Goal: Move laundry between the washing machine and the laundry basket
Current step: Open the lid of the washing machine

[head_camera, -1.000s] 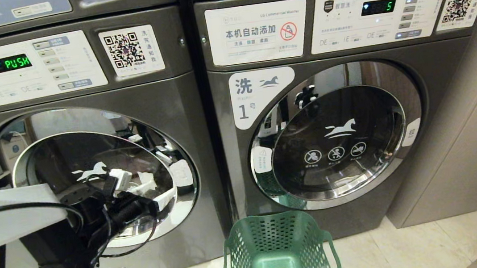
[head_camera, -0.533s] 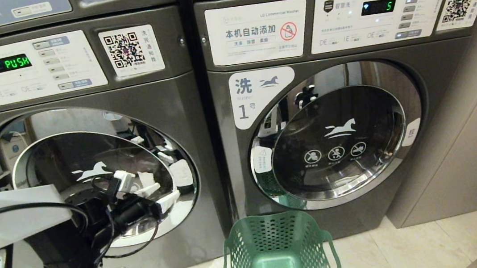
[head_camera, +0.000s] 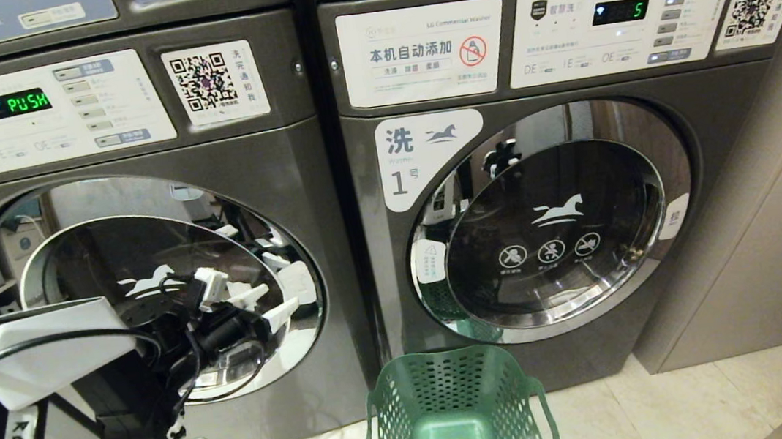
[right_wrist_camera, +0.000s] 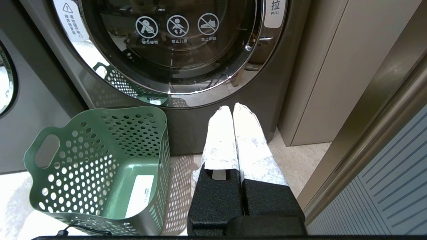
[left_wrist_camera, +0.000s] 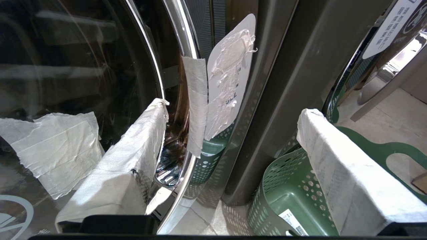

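Both round chrome-rimmed washer doors (head_camera: 553, 223) are closed; the left hand (head_camera: 264, 304), spread wide by the left door's (head_camera: 149, 291) rim, may slip off that slick chrome.

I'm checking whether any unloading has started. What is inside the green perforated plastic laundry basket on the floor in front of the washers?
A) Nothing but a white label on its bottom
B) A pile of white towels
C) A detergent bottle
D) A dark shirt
A: the green perforated plastic laundry basket shows a bare floor with only a white label on it, and both washer doors are shut.
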Motion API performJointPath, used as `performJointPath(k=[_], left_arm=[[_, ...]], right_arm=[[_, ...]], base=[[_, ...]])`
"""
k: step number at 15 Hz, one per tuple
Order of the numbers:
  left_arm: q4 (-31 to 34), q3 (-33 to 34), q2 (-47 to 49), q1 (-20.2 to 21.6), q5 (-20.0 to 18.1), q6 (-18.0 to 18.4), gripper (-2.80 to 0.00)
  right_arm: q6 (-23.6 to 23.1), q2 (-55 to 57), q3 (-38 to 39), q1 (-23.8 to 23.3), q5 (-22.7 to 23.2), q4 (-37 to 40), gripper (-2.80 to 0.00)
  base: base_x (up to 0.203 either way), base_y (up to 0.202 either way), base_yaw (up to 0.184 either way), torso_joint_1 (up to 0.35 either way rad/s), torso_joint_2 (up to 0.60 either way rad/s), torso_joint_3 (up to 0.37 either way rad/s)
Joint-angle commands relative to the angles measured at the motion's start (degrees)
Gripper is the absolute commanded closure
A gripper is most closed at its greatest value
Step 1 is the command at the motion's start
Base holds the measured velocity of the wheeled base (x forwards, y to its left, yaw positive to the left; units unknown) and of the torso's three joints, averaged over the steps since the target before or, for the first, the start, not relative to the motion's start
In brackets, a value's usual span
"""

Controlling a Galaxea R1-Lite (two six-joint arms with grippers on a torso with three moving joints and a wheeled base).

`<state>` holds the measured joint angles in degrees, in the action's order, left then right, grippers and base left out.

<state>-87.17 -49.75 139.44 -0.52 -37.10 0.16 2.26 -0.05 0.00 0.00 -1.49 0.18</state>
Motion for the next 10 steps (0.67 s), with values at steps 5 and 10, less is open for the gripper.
performJointPath(k=[5, 10], left_arm=[[-0.22, -1.51, 0.35, 0.0, -4.05, -2.26, -2.8], [3.69, -7.23, 2.3, 0.19, -4.41, -2.31, -2.8]], right_arm=[[0.02, 0.05, 0.0, 0.0, -0.01, -0.01, 0.0], [0.02, 0.05, 0.0, 0.0, -0.01, -0.01, 0.0]], base=[[0.0, 0.0, 0.0, 0.0, 0.0, 0.0], [0.0, 0.0, 0.0, 0.0, 0.0, 0.0]])
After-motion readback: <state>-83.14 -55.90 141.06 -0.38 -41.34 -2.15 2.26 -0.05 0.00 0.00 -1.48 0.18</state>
